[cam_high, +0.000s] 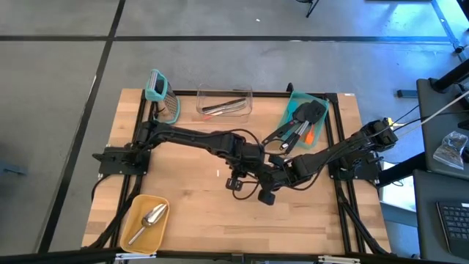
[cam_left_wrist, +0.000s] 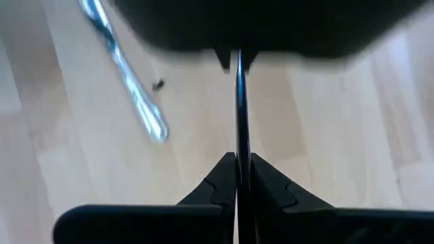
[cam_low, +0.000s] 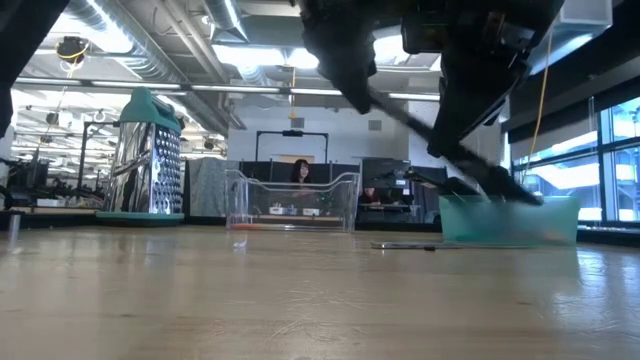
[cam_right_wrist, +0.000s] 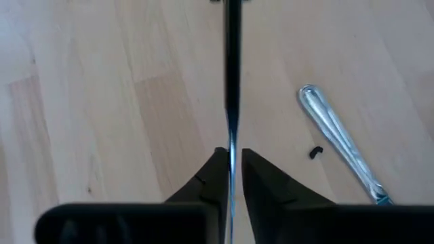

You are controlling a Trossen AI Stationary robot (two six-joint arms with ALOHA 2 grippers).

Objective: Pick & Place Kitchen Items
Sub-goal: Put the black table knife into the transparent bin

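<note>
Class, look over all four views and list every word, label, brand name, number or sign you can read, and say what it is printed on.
None can be read. The grater, clear bin, teal bin, yellow tray and scoop show no lettering. The thin utensil pinched by the left gripper and right gripper bears none. Room fixtures in the low view are too blurred.

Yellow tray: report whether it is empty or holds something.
Not empty. The yellow tray at the table's front left holds a silver metal scoop lying inside it.

Bare table point(cam_high: 190, 191) front-centre; grater point(cam_high: 163, 95), perhaps bins, crowding rear.
</note>
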